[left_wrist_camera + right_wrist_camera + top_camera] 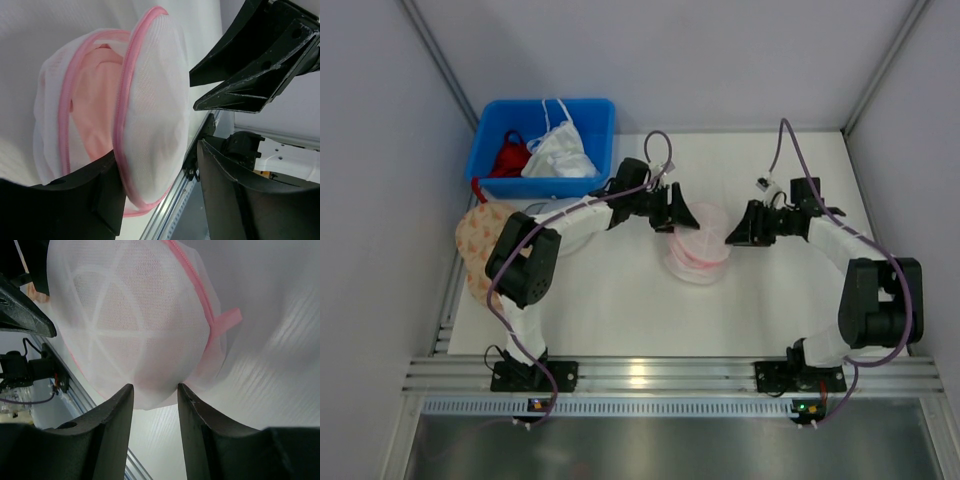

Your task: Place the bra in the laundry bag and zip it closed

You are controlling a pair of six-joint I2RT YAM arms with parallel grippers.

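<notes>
Left wrist view gives the clearest answer on progress: the bra (95,100) already lies inside the bag (155,115), its salmon fabric showing through the gap between the two mesh discs. That gap is the point, because the pink-rimmed upper disc stands lifted off the lower one like an open clamshell, so the bag is not zipped. From the top camera the bag sits mid-table (620,300) between the two arms, with the left gripper (674,222) at its far-left edge and the right gripper (732,238) at its right edge. The left gripper's fingers (75,200) stand fairly wide and straddle the raised disc's rim, one finger against the mesh and the other just clear of it, so nothing is clamped there. The right gripper's fingers (112,425) are narrow, and the bag's edge dips between them, touching both; they stand apart around it, not pinching the mesh. A pink zip tab (227,320) sticks out at the rim, untouched. So the first half looks done. What is left is to lower the disc onto the bra, steady the bag, catch the tab and run the zip round.
</notes>
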